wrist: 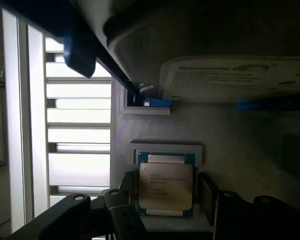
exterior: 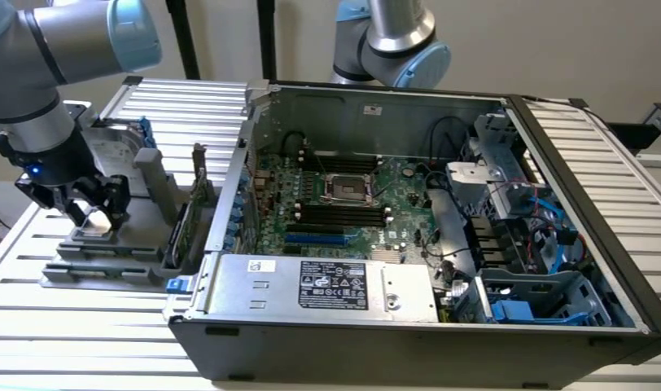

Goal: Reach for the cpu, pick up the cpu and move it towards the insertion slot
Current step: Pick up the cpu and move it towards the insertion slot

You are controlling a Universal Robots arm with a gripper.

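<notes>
Arm's down at the exterior view's left, over the grey holder block (exterior: 102,265) that sits on the slatted table (exterior: 92,358), just beside the open PC case (exterior: 418,346). Gripper (exterior: 95,213) points straight down into the block, approx over its near end.

Wrist view: the cpu (wrist: 166,186) lies flat, silver face up w/ green edges showing, seated in its pale square nest on the block. Pincer is partly shut, 1 finger each side of the chip; fingers (wrist: 206,197) sit v. close to its edges, and I can't tell if they touch. Chip isn't lifted.

Hard drive (wrist: 235,75) w/ blue rails stands in the same block, on the far side of the chip.

The insertion slot (exterior: 347,187) is inside the case, mid-motherboard, shiny frame w/ dark centre, black memory slots (exterior: 336,213) just on its near side. It's well apart from the chip, off to the exterior view's right. A 2nd arm (exterior: 391,45) hangs behind the case at the far side.
</notes>
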